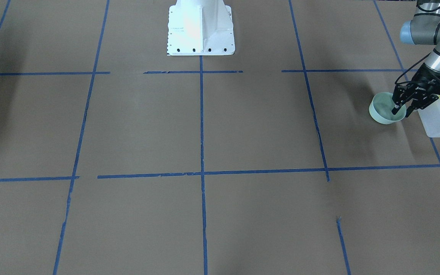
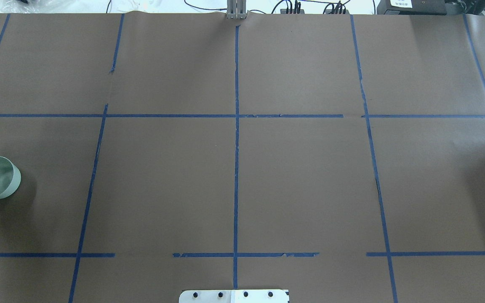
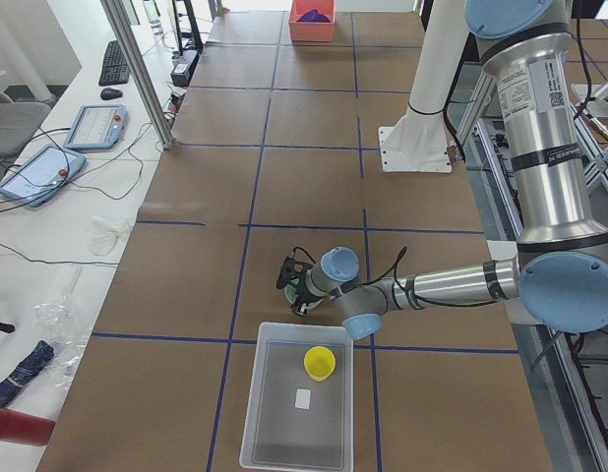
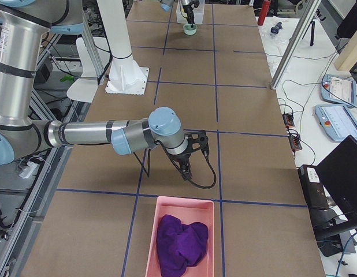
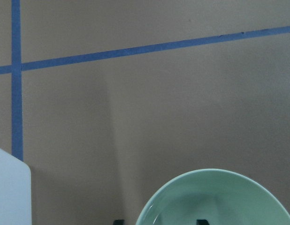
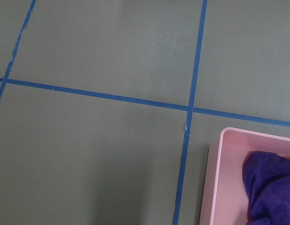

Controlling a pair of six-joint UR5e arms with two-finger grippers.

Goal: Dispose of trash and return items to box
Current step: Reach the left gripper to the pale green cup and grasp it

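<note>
1. Bowl [image 5: 220, 199] closest to the left wrist lens, resting on the table [image 1: 204, 133] and not yet in the box [image 3: 284, 433]. Wall set between the fingers [image 1: 396, 107] of the left gripper [image 1: 403, 112], one inside the hollow, the other outside.
2. Spread rather than pinching, with a visible gap on each side of the thin wall.
3. Box just beyond the outer finger; cup [image 3: 319, 363] already inside it, farther out on that same side.
4. First risk: closing on a curved, smooth rim with a shallow bite. Could squirt the bowl sideways out of the pinch, or tip it at lift-off.
5. Second risk: gripped at one edge only, so likely to hang tilted and swing. Could clip the box wall beside the outer finger on the way over, or shove the box along.
6. Third risk: letting go right above the cup. Might topple it or leave the bowl perched crooked on top. Safer to aim for the bare floor around the label [image 3: 303, 398].
7. Right gripper [image 4: 187, 171] well apart from all this, hanging near the tray [image 4: 184, 199] with the cloth [image 4: 181, 242]. Those fingers are spread. Little chance of a clash from that side.
</note>
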